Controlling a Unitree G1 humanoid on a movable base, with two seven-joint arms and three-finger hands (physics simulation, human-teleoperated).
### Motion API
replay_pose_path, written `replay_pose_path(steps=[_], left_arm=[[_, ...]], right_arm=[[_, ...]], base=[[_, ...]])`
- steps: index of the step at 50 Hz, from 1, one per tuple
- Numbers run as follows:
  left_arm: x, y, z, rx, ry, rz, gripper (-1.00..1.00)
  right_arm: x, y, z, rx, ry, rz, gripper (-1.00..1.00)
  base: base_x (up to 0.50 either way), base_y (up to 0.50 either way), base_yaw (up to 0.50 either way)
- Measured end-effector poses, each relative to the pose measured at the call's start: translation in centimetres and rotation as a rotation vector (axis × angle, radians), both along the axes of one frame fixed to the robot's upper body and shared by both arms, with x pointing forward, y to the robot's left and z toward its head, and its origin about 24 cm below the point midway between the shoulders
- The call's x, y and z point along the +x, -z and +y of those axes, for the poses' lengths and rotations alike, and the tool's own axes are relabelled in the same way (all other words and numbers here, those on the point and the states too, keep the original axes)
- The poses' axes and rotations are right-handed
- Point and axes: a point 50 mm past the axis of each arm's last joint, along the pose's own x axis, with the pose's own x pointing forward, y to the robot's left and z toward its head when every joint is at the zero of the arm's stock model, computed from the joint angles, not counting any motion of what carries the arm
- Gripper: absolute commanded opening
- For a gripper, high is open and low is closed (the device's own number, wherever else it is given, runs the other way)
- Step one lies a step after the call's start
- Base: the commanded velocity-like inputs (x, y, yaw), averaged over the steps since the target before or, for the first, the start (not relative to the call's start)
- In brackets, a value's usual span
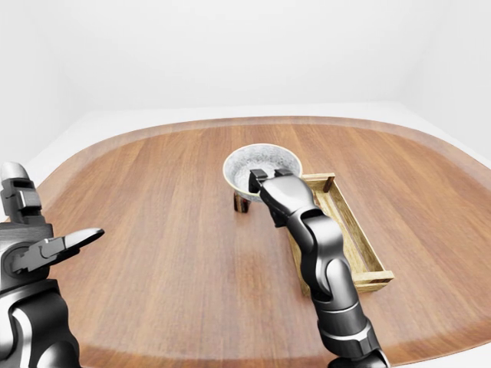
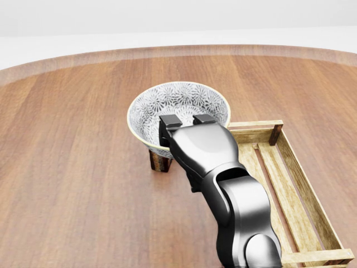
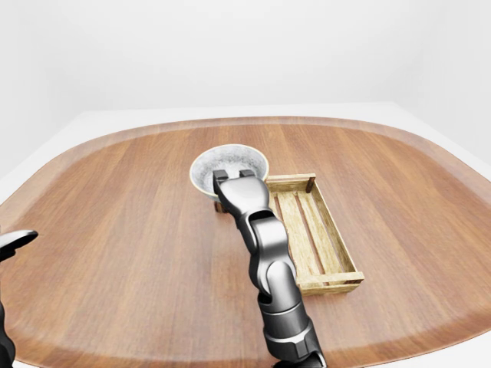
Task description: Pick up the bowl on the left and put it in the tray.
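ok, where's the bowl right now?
Head view: the bowl sits just above centre over the wooden table, directly left of the tray at its top-left corner, with the right hand at its near rim.

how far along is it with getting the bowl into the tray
Done: the right hand has reached the grey-patterned ceramic bowl, two fingertips hooked over its near rim.

In hand: the grasp. The bowl appears lifted, with a small dark box showing beneath it, though full closure is hidden.

Left: carrying it right into the empty slatted wooden tray. The left hand waits open.
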Motion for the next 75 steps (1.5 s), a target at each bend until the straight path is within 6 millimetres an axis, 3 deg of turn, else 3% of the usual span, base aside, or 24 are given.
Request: replay_pose_path(steps=[18,31,46,75], left_arm=[[0.0,0.0,0.0,0.001,-0.001,0.000,1.00],[-0.1,0.0,-0.1,0.003,-0.001,0.000,1.00],[0.0,0.1,-0.1,0.003,-0.001,0.003,1.00],[-0.1,0.1,-0.1,0.006,0.000,0.004,1.00]], right_arm=[[1.1,-5.2,-4.2,0.015,0.091,-0.196,-1.00],[2.0,-6.0,-7.3,0.021,0.133,-0.197,-1.00],[3.3,-3.0,-9.9,0.054,0.154,-0.037,-1.00],[4.1,3.9,-12.9,0.155,0.234,0.192,-1.00]], base=[[0.00,0.00,0.00],[0.00,0.00,0.00],[0.00,0.00,0.00],[0.00,0.00,0.00]])
